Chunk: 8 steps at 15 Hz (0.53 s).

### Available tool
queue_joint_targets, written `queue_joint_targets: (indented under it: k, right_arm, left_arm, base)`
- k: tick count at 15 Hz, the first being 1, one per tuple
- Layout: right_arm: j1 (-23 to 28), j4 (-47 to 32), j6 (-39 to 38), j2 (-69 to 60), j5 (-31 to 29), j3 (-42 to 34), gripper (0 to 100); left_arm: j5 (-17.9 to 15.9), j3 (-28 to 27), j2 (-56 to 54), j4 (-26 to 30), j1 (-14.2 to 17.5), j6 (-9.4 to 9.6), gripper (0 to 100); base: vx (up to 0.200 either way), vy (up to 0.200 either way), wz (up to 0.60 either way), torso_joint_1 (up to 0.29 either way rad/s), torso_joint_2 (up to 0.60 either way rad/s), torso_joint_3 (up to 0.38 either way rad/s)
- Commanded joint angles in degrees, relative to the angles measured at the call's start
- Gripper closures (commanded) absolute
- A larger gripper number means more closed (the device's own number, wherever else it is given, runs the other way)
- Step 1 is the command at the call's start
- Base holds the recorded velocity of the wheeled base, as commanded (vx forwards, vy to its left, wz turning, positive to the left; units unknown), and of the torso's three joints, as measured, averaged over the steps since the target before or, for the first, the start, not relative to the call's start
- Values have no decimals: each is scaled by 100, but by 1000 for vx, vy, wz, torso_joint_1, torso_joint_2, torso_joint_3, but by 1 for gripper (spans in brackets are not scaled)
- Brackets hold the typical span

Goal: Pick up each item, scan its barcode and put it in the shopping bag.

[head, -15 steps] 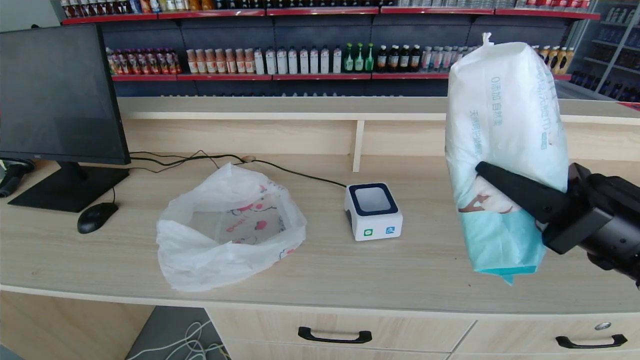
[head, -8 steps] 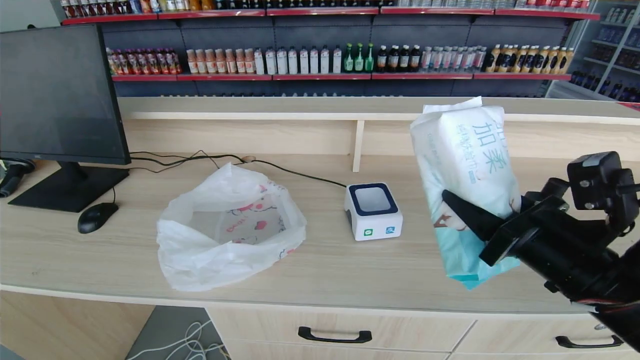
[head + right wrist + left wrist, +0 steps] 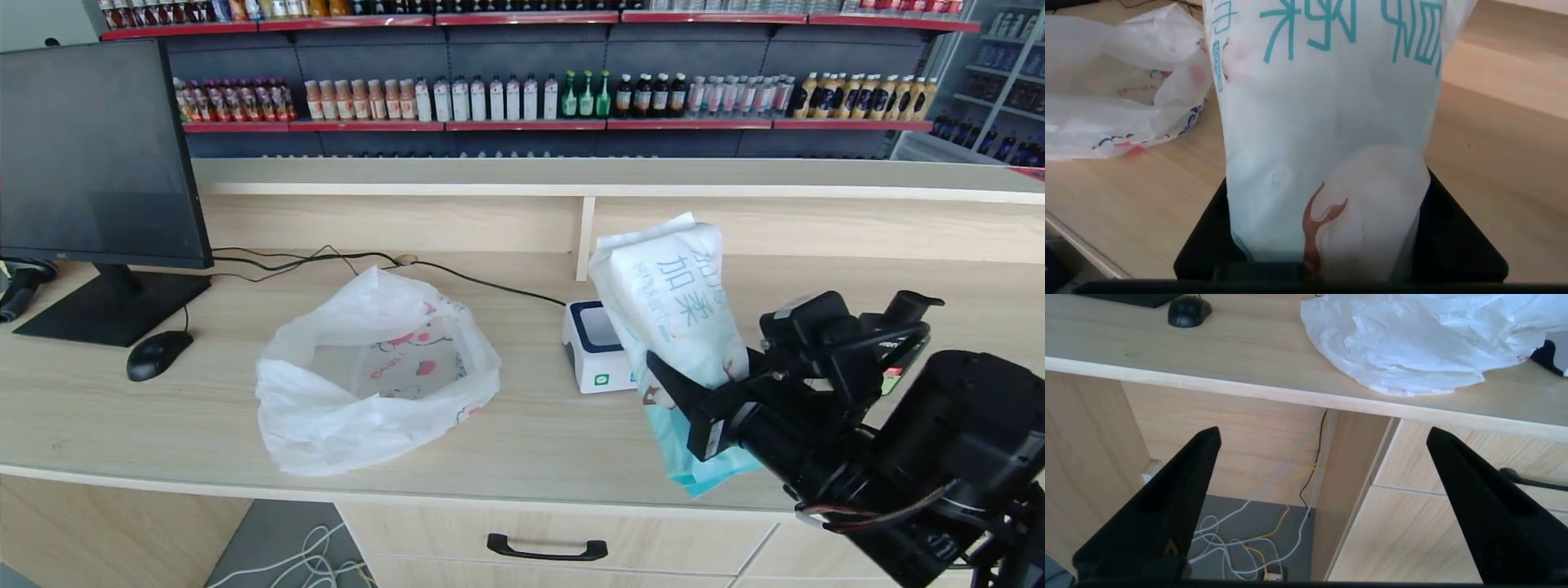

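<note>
My right gripper (image 3: 679,390) is shut on a soft white and teal pack (image 3: 671,314), held upright just right of and partly in front of the white barcode scanner (image 3: 589,349). The pack hides the scanner's right side. In the right wrist view the pack (image 3: 1331,139) sits between the black fingers (image 3: 1458,237) of my right gripper (image 3: 1331,249). The white plastic shopping bag (image 3: 375,384) lies open on the counter, left of the scanner. My left gripper (image 3: 1323,506) is open, low in front of the counter edge, below the bag (image 3: 1429,339).
A monitor (image 3: 98,155) and mouse (image 3: 157,354) stand at the counter's left, with cables (image 3: 326,260) running behind the bag. A raised wooden ledge (image 3: 571,175) closes the back. Drawers with black handles (image 3: 545,547) lie under the counter. Bottle shelves (image 3: 522,98) fill the background.
My right arm has carried the pack down and to the left, from high at the right side to just in front of the scanner. The bag and scanner have stayed put.
</note>
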<state>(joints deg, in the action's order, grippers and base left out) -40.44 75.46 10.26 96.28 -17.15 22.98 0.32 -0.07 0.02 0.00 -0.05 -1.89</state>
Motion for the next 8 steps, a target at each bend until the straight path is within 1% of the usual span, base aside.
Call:
queue_joint_targets:
  k: [1, 3, 5, 8]
  right_arm:
    - [-140, -58, 28, 260, -245, 101, 100]
    - [-140, -128, -16, 514, -236, 233, 100]
    - [-201, -392, -253, 673, -227, 435, 100]
    - [-193, -444, -482, 761, -227, 471, 100]
  left_arm:
    - [3, -1, -2, 0, 5, -4, 0]
    - [3, -1, -2, 0, -4, -4, 0]
    - [3, 7, -2, 0, -4, -4, 0]
    - [3, -1, -2, 0, -4, -4, 0]
  base:
    - [0, 0, 0, 0, 0, 0]
    - [0, 0, 0, 0, 0, 0]
    - [0, 0, 0, 0, 0, 0]
    - [0, 0, 0, 0, 0, 0]
